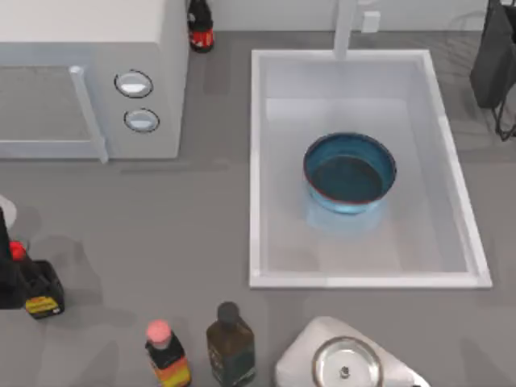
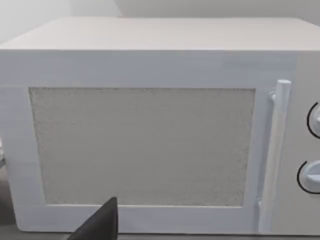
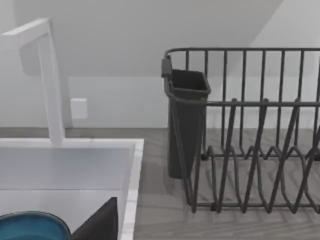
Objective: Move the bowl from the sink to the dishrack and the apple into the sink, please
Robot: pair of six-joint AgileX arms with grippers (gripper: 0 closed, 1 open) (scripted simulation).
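While the bowl [image 1: 350, 172] sits upright in the middle of the sink [image 1: 258, 169], right of centre in the top view, no apple can be made out; the red spot at the far left edge is the cap of a yellow-labelled dark bottle [image 1: 42, 293]. Left end effector [image 2: 97, 225] faces the microwave [image 2: 150, 135]; right end effector [image 3: 97, 222] faces the dishrack [image 3: 250, 150]. Whether either is open, I cannot tell.

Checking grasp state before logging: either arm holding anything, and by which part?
Nothing is visibly held. The bowl sits untouched in the sink; whether the jaws are open cannot be told.
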